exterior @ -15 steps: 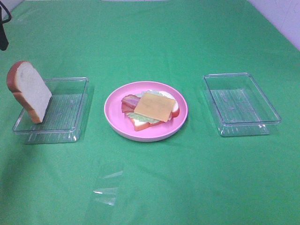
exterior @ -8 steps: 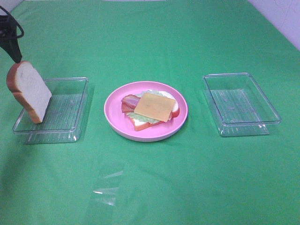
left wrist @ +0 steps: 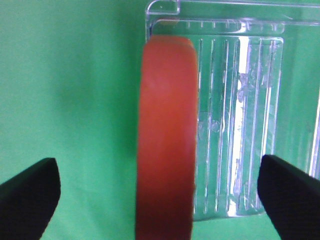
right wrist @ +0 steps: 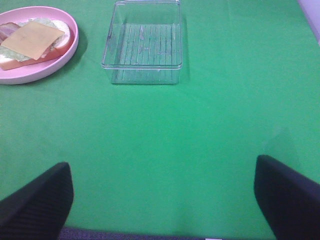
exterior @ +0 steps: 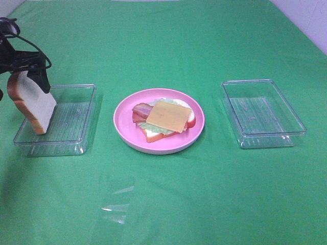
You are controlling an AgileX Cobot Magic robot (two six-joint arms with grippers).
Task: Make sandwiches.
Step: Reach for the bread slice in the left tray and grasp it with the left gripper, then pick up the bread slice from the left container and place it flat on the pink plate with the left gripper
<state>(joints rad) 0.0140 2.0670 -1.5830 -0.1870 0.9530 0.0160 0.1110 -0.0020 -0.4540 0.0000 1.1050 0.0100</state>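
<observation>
An open-faced sandwich stack (exterior: 164, 120) lies on the pink plate (exterior: 153, 147): bread underneath, lettuce, bacon, and a yellow cheese slice (exterior: 169, 115) on top. It also shows as the stack (right wrist: 31, 42) in the right wrist view. A second bread slice (exterior: 34, 104) stands on edge, leaning at the left end of the left clear tray (exterior: 76, 117). My left gripper (exterior: 23, 86) is open and straddles this slice from above. In the left wrist view its orange-brown crust (left wrist: 166, 140) sits between the black fingers (left wrist: 27, 195), apart from both. My right gripper (right wrist: 162, 200) hangs open over bare cloth.
An empty clear tray (exterior: 261, 113) sits right of the plate and shows as the tray (right wrist: 142, 45) in the right wrist view. A small piece of clear film (exterior: 115, 206) lies on the green cloth near the front. The right arm is outside the exterior view.
My left gripper has come in from the upper left and lowered over the standing bread slice, which has not moved. The plate and the trays are unchanged.
</observation>
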